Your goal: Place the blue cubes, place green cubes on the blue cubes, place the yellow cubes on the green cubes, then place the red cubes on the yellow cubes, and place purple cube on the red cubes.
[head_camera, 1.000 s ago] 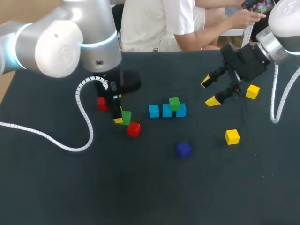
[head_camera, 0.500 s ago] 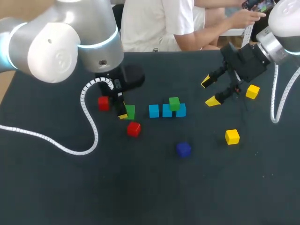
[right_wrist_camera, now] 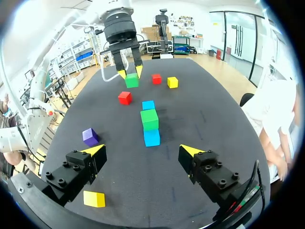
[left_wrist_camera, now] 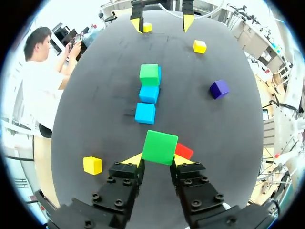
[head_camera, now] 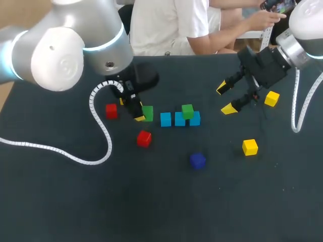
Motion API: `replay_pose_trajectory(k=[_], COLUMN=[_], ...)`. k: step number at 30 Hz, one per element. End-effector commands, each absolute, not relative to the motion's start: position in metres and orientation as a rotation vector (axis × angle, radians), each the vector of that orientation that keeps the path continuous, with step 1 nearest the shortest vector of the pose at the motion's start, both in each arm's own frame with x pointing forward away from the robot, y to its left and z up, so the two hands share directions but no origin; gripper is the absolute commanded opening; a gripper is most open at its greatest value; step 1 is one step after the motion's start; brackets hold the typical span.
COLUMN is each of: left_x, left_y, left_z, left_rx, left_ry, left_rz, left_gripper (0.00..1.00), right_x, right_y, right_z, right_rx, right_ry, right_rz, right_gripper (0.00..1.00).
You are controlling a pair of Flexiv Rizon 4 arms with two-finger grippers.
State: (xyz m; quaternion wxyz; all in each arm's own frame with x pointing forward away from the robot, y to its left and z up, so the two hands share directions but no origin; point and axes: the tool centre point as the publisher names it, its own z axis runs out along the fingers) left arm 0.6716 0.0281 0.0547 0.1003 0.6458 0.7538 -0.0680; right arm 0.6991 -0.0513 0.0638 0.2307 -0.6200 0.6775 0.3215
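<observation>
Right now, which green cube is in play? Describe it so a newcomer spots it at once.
Find the row of blue cubes mid-table; the left gripper hangs at its left end. The green cube is clamped between that gripper's yellow tips, while the other green cube sits on top of the blue row.

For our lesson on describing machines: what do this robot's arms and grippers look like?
The left arm and right arm are rounded silver-grey tubes with white joint caps; a light-blue ring glows on the left. A white coiled cable hangs from each. The left gripper and right gripper are black and blocky, with visible bolts and two yellow wedge tips each.
</observation>
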Motion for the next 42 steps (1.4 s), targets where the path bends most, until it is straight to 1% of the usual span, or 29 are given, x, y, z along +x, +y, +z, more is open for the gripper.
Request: replay_pose_trajectory(k=[1,35,42], left_x=[0.672,0.672,0.666], left_y=[0.030,0.030,0.019], left_z=[0.061,0.061,0.086], left_rx=[1.928,1.928,1.815], left_ry=[2.176,2.176,2.138], left_rz=[-0.181,-0.181,-0.161], left_gripper=[0.00,0.00,0.00], right_x=[0.699,0.699,0.699], right_y=[-0.052,-0.052,-0.052], right_z=[0.064,0.064,0.064], right_rx=[-1.704,-1.704,-1.704], right_ry=[1.861,1.861,1.861], right_rz=[0.885,0.885,0.885], right_gripper=[1.00,1.00,1.00])
